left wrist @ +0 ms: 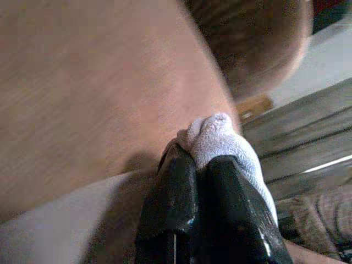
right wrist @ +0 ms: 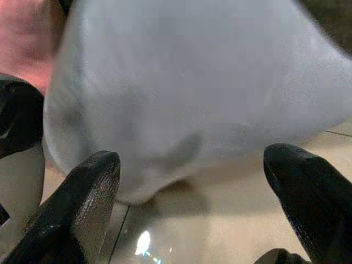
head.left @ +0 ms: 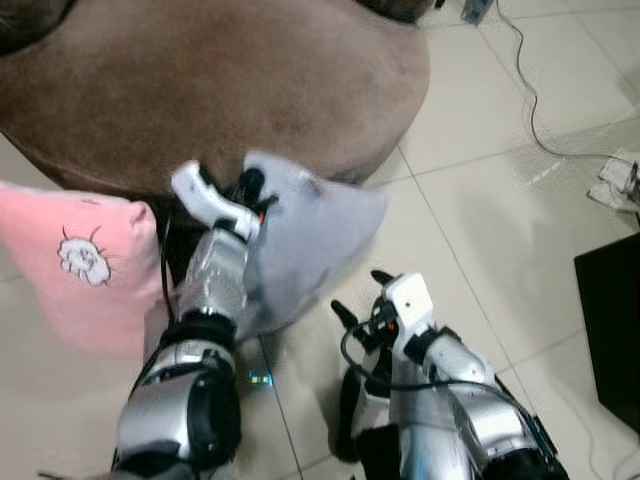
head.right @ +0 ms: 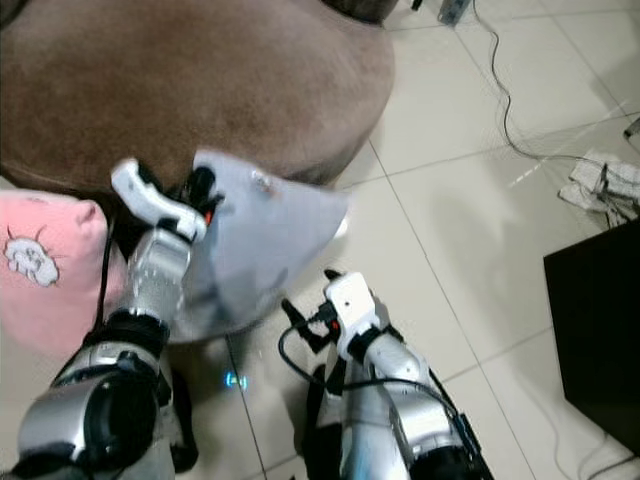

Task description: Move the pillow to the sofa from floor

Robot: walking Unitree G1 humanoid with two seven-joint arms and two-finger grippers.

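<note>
Pink pillow (head.left: 75,265) is lying on the floor (head.left: 480,200) at far left against the brown sofa (head.left: 200,85). Left gripper (left wrist: 201,165) is pinching a corner of the grey pillow (head.left: 300,245), fingers closed, pillow seemingly lifted near the sofa edge. Right gripper (right wrist: 190,181) is hanging wide open, empty, just below it.

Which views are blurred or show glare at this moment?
Eye views: the grey pillow is smeared at its edges, the sofa is soft, and a small glare spot sits on the floor tiles. Left wrist view: the left gripper, shut on pillow fabric, is fairly sharp, the background blurred. Right wrist view: the pillow is hazy beyond the open right gripper.
</note>
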